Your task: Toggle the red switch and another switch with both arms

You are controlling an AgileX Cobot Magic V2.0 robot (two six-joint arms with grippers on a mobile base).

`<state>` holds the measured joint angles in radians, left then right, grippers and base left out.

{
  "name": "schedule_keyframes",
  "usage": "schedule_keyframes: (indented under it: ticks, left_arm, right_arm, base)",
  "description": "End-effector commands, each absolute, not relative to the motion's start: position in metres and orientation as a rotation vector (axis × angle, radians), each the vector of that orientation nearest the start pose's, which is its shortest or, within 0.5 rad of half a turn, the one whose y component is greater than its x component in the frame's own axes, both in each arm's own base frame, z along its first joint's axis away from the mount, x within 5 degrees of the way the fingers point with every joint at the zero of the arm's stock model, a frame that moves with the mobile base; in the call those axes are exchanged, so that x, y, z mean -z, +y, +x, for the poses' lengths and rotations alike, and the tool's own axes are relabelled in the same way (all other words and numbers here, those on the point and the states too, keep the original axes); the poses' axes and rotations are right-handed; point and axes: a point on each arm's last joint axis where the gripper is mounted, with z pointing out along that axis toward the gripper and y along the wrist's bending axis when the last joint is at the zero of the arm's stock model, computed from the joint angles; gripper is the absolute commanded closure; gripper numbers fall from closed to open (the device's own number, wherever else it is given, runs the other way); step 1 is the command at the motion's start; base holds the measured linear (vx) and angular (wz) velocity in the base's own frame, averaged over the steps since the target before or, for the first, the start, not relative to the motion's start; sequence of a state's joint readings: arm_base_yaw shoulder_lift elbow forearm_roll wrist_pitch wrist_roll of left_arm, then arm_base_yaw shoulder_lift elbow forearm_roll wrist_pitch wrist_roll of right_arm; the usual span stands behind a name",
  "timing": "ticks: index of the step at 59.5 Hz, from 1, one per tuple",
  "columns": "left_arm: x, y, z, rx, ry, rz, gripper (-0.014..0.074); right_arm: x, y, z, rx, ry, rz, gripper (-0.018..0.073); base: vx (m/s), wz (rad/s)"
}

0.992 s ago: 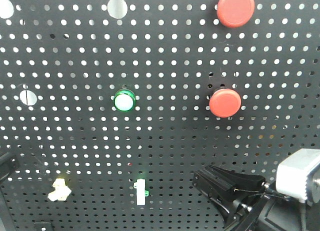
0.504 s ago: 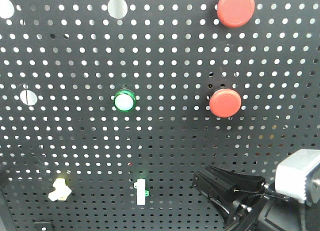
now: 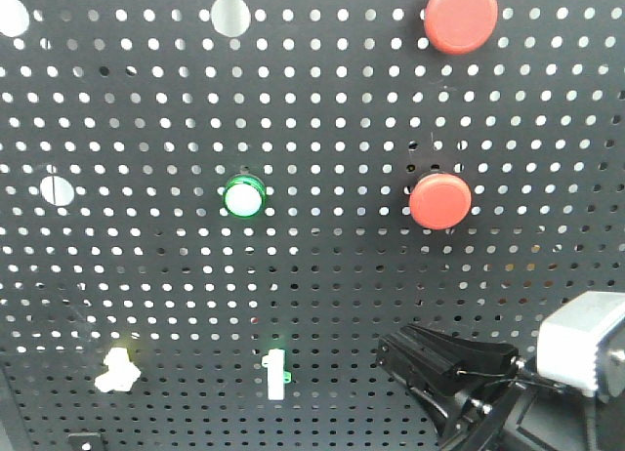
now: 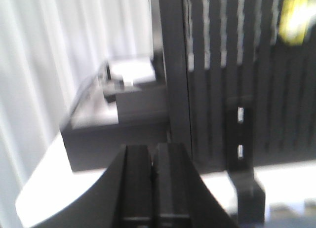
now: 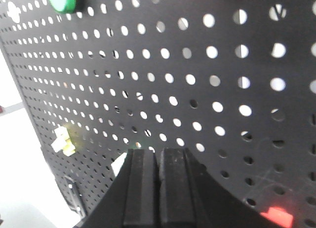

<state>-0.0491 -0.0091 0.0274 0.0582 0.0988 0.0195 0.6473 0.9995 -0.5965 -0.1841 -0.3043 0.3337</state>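
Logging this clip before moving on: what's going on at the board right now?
A two-armed robot faces a black pegboard with two round red buttons, a green button and small switches low down. The right gripper sits at the lower right, jaws shut, just short of the board and touching nothing. A red patch shows at the bottom right of its wrist view. The left gripper, also shut, is off past the board's left edge. No switch is being touched.

No readable text or labels, though the wrist views are blurred.
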Motion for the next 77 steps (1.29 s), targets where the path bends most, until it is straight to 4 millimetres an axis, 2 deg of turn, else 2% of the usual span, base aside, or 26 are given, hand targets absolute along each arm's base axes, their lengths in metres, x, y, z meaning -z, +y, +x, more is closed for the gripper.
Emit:
schedule_keyframes:
  ticks: [1, 43, 51, 60, 65, 71, 77]
  left_arm:
    - [-0.196, -0.003, 0.057, 0.018, 1.539, 0.057, 0.0594]
    - [-0.195, -0.003, 0.057, 0.023, 1.55, 0.054, 0.0594]
    - [-0.195, -0.003, 0.057, 0.023, 1.55, 0.054, 0.0594]
    - [-0.195, -0.003, 0.057, 0.023, 1.55, 0.054, 0.0594]
    - [-0.195, -0.003, 0.057, 0.023, 1.55, 0.054, 0.0594]
    - [-0.195, -0.003, 0.057, 0.022, 1.55, 0.055, 0.0594]
    - [-0.195, -0.003, 0.057, 0.022, 1.55, 0.055, 0.0594]
  right_arm:
    - [-0.344, 0.134, 0.167, -0.697, 1.443, -0.426, 0.0566]
    - [-0.343, 0.134, 0.167, -0.694, 1.45, -0.427, 0.0566]
    - [-0.345, 0.131, 0.165, -0.641, 1.426, -0.464, 0.0566]
    - [-0.366, 0.113, 0.142, -0.512, 1.298, -0.537, 0.0566]
    - [-0.372, 0.091, 0.125, -0.438, 1.276, -0.51, 0.0566]
    - [-0.358, 0.062, 0.114, -0.347, 1.297, -0.404, 0.0566]
    - [-0.336, 0.037, 0.099, -0.233, 1.303, -0.291, 0.0566]
  base:
    - [0.0, 0.01]
    - [0.0, 0.0]
    - [0.0, 0.0]
    - [0.0, 0.0]
    - [0.0, 0.0]
    - [0.0, 0.0]
    - [0.0, 0.0]
